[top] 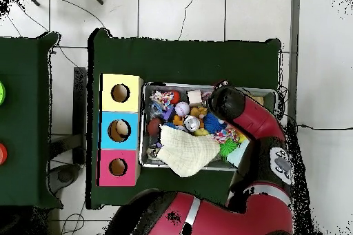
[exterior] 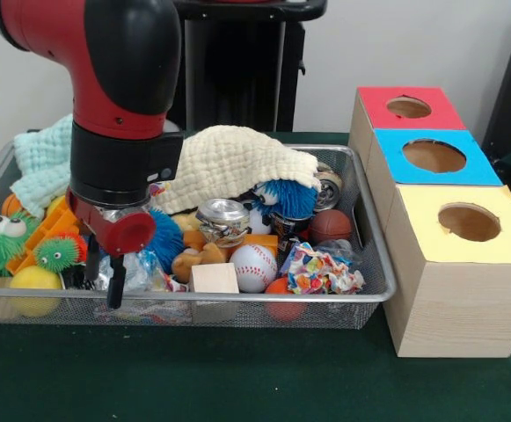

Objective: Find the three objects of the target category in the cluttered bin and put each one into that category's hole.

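Green table (exterior: pixel 237 378): end effector (exterior: pixel 104 281) over bin's front rim.

A pale wall (exterior: pixel 396 44) stands behind a table under dark green cloth (exterior: pixel 237 378). Below is a white tiled floor (top: pixel 179 12) with thin cables (top: pixel 83 18) trailing across.

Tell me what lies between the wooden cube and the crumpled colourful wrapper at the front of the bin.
In the front view, a baseball lies between the wooden cube and the colourful wrapper, close beside both. An orange ball sits just below it.
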Action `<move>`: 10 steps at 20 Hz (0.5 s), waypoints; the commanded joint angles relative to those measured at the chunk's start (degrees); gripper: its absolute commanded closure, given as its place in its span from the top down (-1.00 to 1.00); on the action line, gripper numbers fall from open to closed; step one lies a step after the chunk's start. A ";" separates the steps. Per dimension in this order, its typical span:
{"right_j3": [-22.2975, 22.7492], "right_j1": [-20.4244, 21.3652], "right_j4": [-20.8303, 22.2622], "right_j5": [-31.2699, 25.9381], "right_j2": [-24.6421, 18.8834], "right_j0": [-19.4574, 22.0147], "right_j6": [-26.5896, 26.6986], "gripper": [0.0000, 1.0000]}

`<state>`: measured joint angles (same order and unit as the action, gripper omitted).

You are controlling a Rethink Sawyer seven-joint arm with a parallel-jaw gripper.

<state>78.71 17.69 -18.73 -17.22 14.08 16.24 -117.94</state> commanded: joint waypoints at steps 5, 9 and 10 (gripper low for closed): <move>2.48 0.54 1.40 -1.70 -5.31 1.42 -5.09 1.00; 6.53 5.58 1.77 -3.60 -3.85 0.03 -5.49 1.00; 7.04 6.57 1.64 -4.57 -3.31 -0.43 -5.72 1.00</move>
<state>79.94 19.19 -18.72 -17.23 13.99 16.46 -117.94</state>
